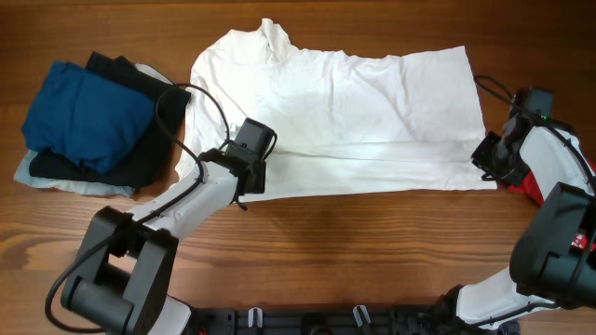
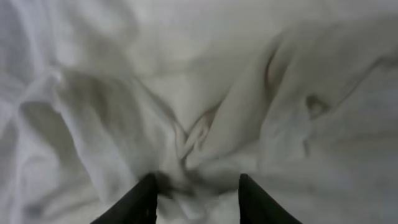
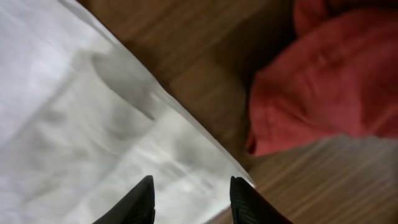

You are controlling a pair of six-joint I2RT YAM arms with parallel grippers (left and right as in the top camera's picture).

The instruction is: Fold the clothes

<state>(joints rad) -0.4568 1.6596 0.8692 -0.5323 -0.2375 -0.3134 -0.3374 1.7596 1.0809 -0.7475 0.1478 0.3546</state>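
Observation:
The white T-shirt (image 1: 354, 102) lies flat across the middle of the table, folded into a wide band with no print showing. My left gripper (image 1: 250, 160) rests on its lower left corner. In the left wrist view its jaws (image 2: 196, 180) stand apart, with rumpled white cloth (image 2: 186, 81) lying loose between them. My right gripper (image 1: 488, 156) is at the shirt's lower right corner. There its jaws (image 3: 189, 180) stand open just above the flat white fabric (image 3: 62, 112) by its edge, gripping nothing.
A pile at the left holds a blue garment (image 1: 84, 112) on a black one (image 1: 149, 154), with a pale one (image 1: 56, 181) underneath. A red garment (image 3: 323, 81) lies by the right arm (image 1: 533, 189). Bare wooden table (image 1: 372, 251) runs along the front.

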